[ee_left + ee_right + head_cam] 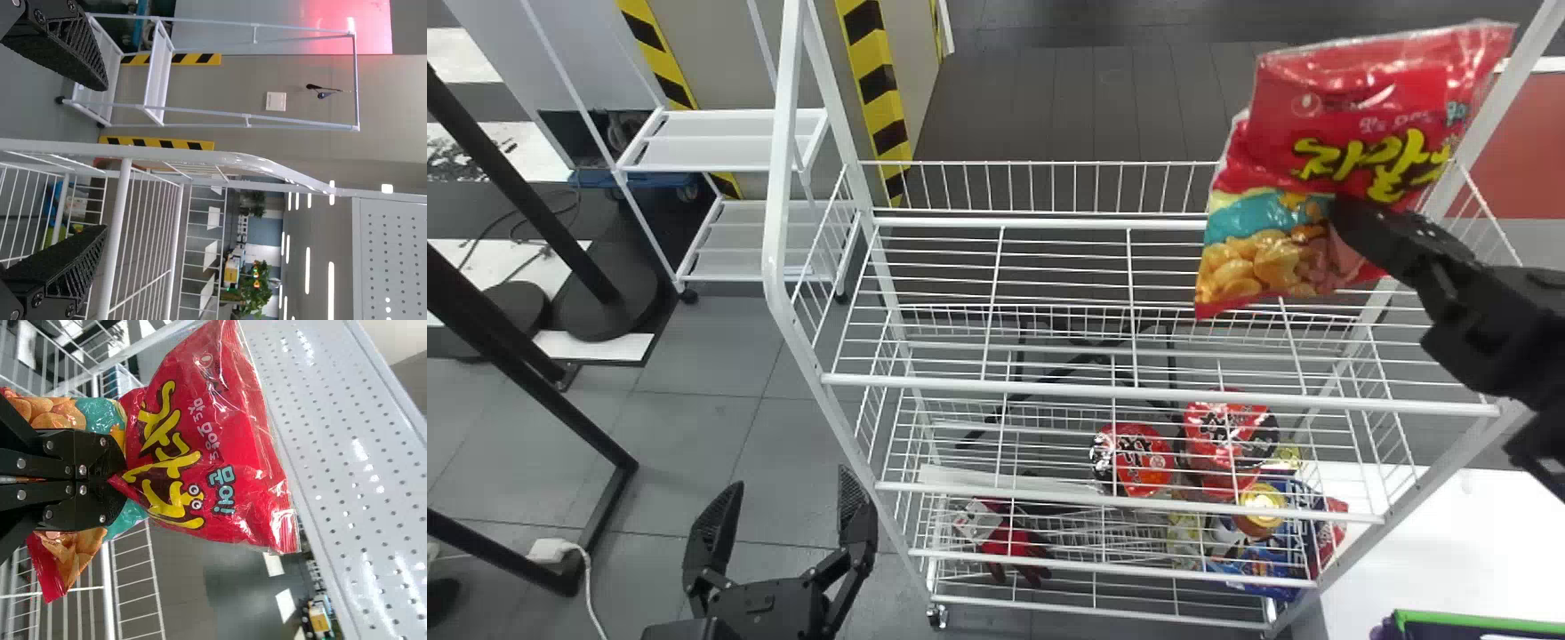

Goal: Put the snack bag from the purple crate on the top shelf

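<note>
My right gripper (1352, 218) is shut on the red snack bag (1369, 116), holding it over the right part of the white rack's top shelf (1165, 391) in the head view. In the right wrist view the right gripper (120, 470) pinches the snack bag (200, 453) near its middle. At the lower left of the head view my left gripper (783, 516) stands open and parked beside the rack, with nothing between its fingers; the left wrist view shows the left gripper (100, 160) with its fingers wide apart. A dark crate with a green rim (1476, 620) shows at the bottom right.
Lower rack levels hold red packs (1138, 458), other snacks (1263, 533) and red gloves (1014, 547). The rack's white upright (783, 178) stands at the left, with another white rack (720, 142) behind it. Black stands (516, 356) are at far left, a white table (1432, 533) at right.
</note>
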